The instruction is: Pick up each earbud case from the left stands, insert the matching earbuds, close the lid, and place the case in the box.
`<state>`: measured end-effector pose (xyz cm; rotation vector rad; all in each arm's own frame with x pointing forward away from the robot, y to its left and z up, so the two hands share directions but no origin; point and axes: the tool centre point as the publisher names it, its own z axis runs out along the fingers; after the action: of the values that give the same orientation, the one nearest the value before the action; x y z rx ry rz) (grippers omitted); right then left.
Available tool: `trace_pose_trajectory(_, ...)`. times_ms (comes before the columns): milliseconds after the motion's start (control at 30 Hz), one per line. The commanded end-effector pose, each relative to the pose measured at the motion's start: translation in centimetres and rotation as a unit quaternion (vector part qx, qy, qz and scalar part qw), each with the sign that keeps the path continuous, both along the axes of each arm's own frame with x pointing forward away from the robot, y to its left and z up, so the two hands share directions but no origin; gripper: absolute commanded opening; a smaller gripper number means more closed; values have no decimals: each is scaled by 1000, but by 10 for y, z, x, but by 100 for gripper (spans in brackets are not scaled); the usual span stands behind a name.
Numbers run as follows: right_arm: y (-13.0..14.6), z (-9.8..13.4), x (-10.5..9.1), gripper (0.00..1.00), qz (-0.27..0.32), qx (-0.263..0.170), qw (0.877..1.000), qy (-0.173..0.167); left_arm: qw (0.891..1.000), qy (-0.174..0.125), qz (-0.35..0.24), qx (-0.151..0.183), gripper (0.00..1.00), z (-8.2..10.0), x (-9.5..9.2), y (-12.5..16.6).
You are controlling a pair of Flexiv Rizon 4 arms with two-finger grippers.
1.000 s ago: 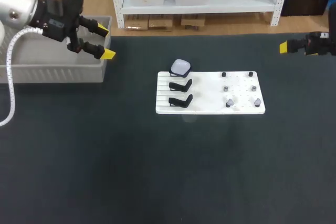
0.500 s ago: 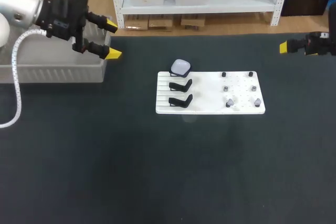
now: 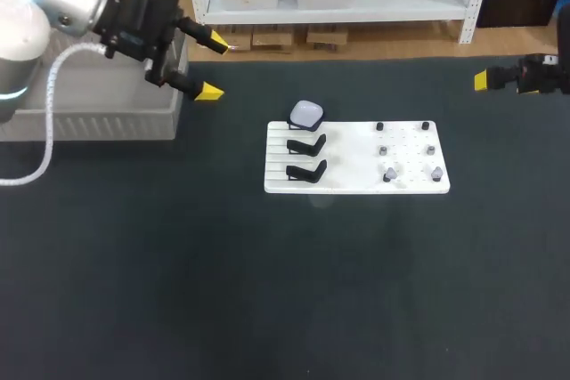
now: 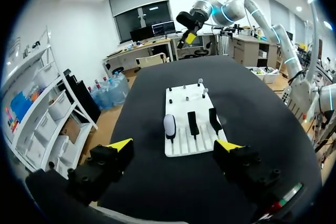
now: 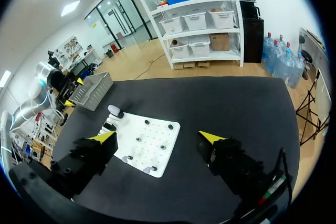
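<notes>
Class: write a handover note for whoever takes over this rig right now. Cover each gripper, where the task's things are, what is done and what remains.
Left gripper: open, empty, beside the grey box.
Right gripper: open, empty, near the table's right edge, well clear of the white board.
One earbud case sits on the board's rearmost stand. The two empty stands are in front of it. Small earbuds seem to sit on the board's right half.
Done: two stands are bare; the box's contents are hidden.
Left: pick up this case, insert earbuds, close it, box it.
</notes>
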<state>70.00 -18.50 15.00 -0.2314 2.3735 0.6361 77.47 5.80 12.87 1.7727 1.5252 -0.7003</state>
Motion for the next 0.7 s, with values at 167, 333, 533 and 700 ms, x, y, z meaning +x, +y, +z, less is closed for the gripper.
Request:
trace_pose_trajectory(167, 0, 0, 0, 100, 0, 0, 1000, 0, 998, 57, -35, 16, 100, -26, 16, -15)
trace_pose_trajectory(333, 0, 0, 0, 100, 0, 0, 1000, 0, 997, 68, -29, 11, 100, -37, 13, -19)
trace_pose_trajectory(533, 0, 0, 0, 100, 0, 0, 1000, 0, 997, 72, -21, -6, 100, -46, 11, -29)
trace_pose_trajectory(700, 0, 0, 0, 100, 0, 0, 1000, 0, 997, 75, -21, -9, 100, -60, 7, -39)
